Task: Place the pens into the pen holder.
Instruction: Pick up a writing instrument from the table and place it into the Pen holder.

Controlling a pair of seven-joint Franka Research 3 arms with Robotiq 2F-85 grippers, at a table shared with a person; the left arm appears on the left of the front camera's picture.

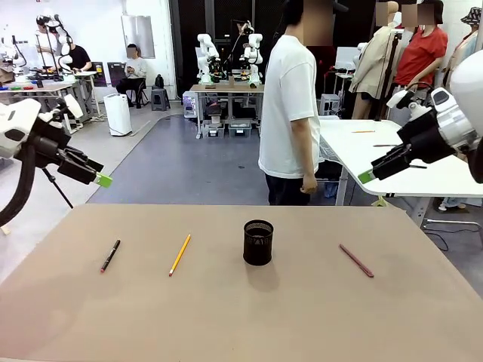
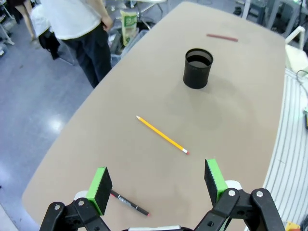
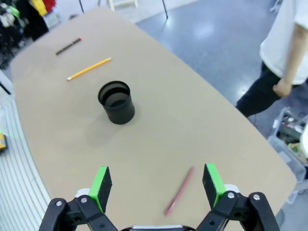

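Observation:
The black mesh pen holder (image 1: 258,242) stands upright at the table's middle, also the pen holder (image 2: 198,68) and the pen holder (image 3: 116,102) from the wrists. Three pens lie flat on the table: a black pen with a red tip (image 1: 110,256) at the left, a yellow pencil (image 1: 179,254) beside it, and a dark red pen (image 1: 356,260) at the right. My left gripper (image 1: 101,179) hangs open high above the table's left edge, over the black pen (image 2: 129,203) and the yellow pencil (image 2: 162,134). My right gripper (image 1: 367,176) hangs open high at the right, above the dark red pen (image 3: 179,190).
A person in a white shirt (image 1: 292,113) stands at the table's far edge, side-on, hands down. A white table (image 1: 392,154) stands behind at the right. The brown tabletop (image 1: 241,309) has wide bare room in front of the holder.

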